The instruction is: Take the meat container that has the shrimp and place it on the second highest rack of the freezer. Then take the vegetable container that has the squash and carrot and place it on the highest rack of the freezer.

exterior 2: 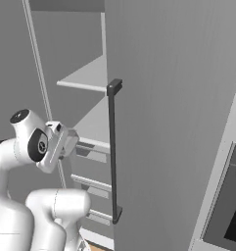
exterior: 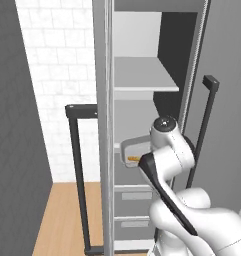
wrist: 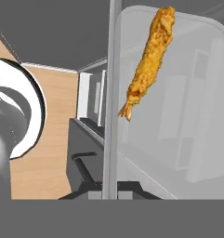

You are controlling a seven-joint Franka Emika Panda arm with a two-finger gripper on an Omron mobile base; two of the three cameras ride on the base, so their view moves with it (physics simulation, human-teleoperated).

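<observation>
The clear, round-cornered plastic tray (wrist: 178, 93) with the thin orange shrimp (wrist: 148, 60) is at the tall grey freezer (exterior: 142, 100), apparently not yet shelved; whether the gripper clasps it I cannot tell, and the vegetables remain.

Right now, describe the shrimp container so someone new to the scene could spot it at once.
Find the tall grey freezer standing open. At the front of its second shelf from the top, beside the arm's white wrist, is a clear tray with rounded corners. Inside it lies one thin orange shrimp, and the shelf above is bare.
</observation>
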